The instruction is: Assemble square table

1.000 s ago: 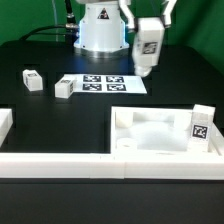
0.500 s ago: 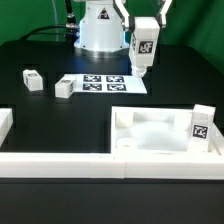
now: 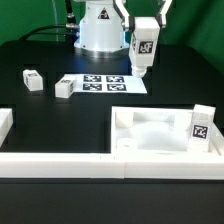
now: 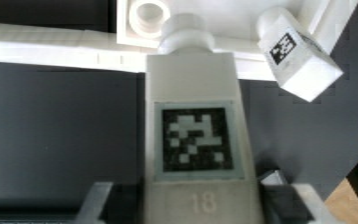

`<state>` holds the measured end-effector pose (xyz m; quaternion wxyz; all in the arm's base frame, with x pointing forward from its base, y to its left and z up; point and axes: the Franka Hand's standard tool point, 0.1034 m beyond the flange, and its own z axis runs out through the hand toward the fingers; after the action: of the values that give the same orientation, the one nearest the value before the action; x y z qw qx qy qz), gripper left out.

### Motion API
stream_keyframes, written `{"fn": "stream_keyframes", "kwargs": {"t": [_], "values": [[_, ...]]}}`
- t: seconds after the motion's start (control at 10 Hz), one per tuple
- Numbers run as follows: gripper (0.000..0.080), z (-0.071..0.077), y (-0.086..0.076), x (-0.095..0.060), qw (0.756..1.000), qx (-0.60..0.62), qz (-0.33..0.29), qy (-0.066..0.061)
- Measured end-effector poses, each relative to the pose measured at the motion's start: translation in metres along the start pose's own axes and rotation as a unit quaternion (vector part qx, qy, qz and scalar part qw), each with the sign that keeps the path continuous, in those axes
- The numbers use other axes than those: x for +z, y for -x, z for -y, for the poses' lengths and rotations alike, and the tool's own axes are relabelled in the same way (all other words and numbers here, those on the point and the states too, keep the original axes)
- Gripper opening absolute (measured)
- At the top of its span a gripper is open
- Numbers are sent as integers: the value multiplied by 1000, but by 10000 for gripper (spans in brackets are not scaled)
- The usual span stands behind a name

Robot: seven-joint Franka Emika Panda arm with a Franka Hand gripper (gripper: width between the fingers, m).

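Note:
The white square tabletop (image 3: 160, 135) lies near the front on the exterior view's right, with a raised rim and a round corner socket (image 4: 149, 14). One tagged white leg (image 3: 202, 125) stands upright on its right corner. My gripper (image 3: 146, 28) is shut on another white tagged leg (image 3: 144, 48) and holds it in the air behind the tabletop. In the wrist view this leg (image 4: 197, 120) fills the middle, clamped between my fingers (image 4: 108, 200). Two more small tagged legs (image 3: 30, 80) (image 3: 65, 87) lie on the black table at the left.
The marker board (image 3: 104, 83) lies flat in front of the robot base (image 3: 100, 30). Long white border bars (image 3: 60, 162) run along the front edge, with a raised end (image 3: 5, 122) at the far left.
Since one second ago the gripper with the leg has shifted slightly to the exterior view's left. Between half a second ago and now nothing has visibly moved.

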<state>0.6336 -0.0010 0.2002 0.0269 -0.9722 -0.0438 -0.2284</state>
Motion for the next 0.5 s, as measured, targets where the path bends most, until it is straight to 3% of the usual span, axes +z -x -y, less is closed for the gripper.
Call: {"fn": "stream_keyframes", "kwargs": {"t": [0.5], "values": [[290, -9, 9, 33, 999, 1, -27, 31]]}}
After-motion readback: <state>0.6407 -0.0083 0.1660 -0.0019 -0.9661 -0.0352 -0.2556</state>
